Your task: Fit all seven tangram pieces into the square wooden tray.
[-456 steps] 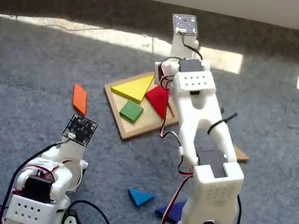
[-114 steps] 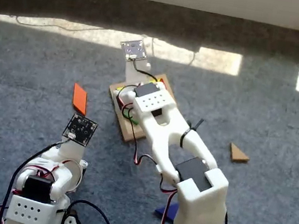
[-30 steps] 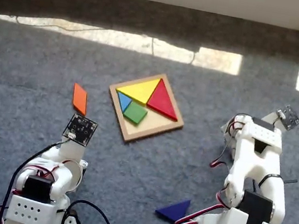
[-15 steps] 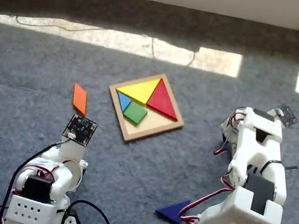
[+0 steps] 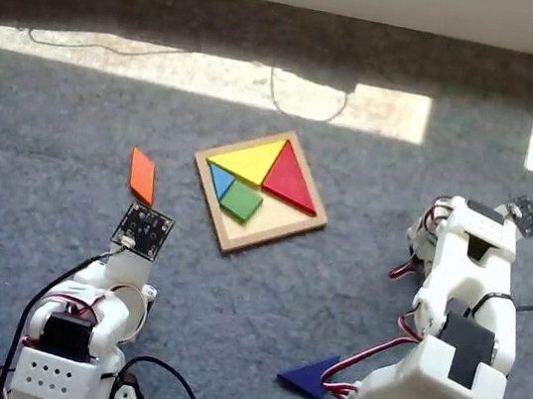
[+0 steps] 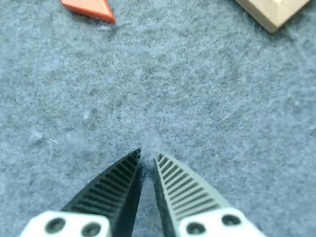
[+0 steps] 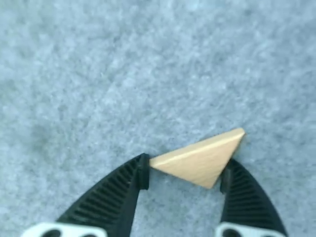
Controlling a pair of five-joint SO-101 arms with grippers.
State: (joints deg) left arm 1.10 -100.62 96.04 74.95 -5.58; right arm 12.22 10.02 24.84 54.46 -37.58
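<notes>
Grey carpet (image 5: 79,111) carries everything. The right arm (image 5: 459,319) bends low at the right, the left arm (image 5: 87,323) sits folded at the near left. The tray (image 5: 281,224) lies between them, farther out, holding 4 pieces: yellow triangle (image 5: 247,160), red triangle (image 5: 289,181), green square (image 5: 241,201) and blue triangle (image 5: 219,180). A navy triangle (image 5: 310,377) lies by the right arm's base, an orange parallelogram (image 5: 142,176) left of the tray. The right gripper (image 7: 186,173) pinches the tan triangle (image 7: 197,158) on the carpet. The left gripper (image 6: 148,155) hangs pressed together, holding nothing.
</notes>
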